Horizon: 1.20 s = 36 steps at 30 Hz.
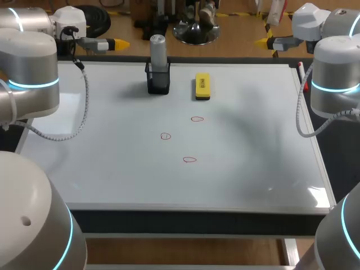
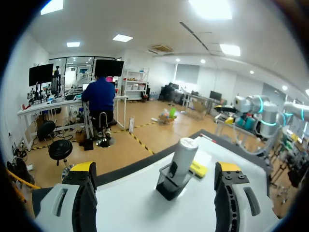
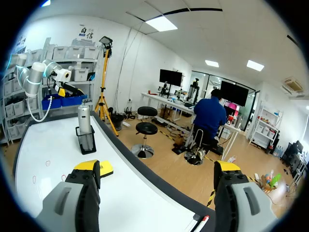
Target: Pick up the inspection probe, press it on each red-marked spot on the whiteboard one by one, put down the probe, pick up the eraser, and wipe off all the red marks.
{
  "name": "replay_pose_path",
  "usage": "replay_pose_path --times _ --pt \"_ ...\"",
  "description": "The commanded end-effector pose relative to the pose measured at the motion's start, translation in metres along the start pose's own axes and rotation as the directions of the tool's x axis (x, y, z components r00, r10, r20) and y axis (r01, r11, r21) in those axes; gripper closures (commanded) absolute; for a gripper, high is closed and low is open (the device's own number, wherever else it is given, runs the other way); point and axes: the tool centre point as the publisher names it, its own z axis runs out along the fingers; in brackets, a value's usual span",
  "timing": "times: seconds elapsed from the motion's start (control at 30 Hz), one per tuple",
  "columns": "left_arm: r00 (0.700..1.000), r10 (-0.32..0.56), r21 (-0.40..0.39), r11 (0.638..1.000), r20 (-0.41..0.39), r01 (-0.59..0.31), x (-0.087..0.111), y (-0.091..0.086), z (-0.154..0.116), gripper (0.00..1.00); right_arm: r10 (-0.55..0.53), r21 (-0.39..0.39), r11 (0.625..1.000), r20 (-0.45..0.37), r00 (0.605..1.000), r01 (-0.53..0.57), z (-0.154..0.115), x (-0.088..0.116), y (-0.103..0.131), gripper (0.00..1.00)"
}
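While the left end effector [image 2: 154, 170] and the right end effector [image 3: 157, 169] both hold nothing, with their yellow-tipped fingers wide apart, the silver cylindrical inspection probe [image 1: 158, 48] stands upright in a black mesh holder [image 1: 158, 83] at the far side of the flat white whiteboard [image 1: 101, 169]. A yellow rectangular eraser [image 1: 202, 86] lies near the holder, on its right. Three small red ring marks [image 1: 165, 136] are drawn near the middle of the whiteboard, apart from each other.

Yellow eraser [image 1: 202, 86], silver probe [image 1: 158, 48], blk holder [image 1: 158, 82], red marks [image 1: 190, 160], white board [image 1: 112, 169].
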Motion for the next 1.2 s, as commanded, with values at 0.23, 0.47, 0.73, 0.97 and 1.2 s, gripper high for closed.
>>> replay_pose_path --times 0.23,0.47,0.73,0.97,1.2 --pt "0.970 0.143 0.029 0.990 -0.195 -0.140 0.009 -0.003 0.016 0.00 0.000 -0.001 1.000 -0.001 1.000 0.000 0.000 -0.001 0.000 0.00" --pt "0.928 0.197 0.059 0.980 -0.315 -0.188 0.019 -0.008 0.029 0.00 0.000 -0.001 1.000 -0.001 1.000 0.000 0.000 -0.001 0.000 0.00" --pt "0.874 0.216 0.090 0.976 -0.434 -0.196 0.027 -0.010 0.048 0.00 0.000 -0.001 1.000 -0.001 1.000 0.000 0.000 -0.001 0.000 0.00" --pt "0.826 0.225 0.105 0.974 -0.517 -0.200 0.032 -0.006 0.062 0.00 0.000 -0.001 1.000 -0.001 1.000 0.000 0.000 -0.001 0.000 0.00" --pt "0.780 0.226 0.128 0.974 -0.583 -0.187 0.037 0.001 0.074 0.00 0.000 -0.001 1.000 -0.001 1.000 0.000 0.000 -0.001 0.000 0.00"
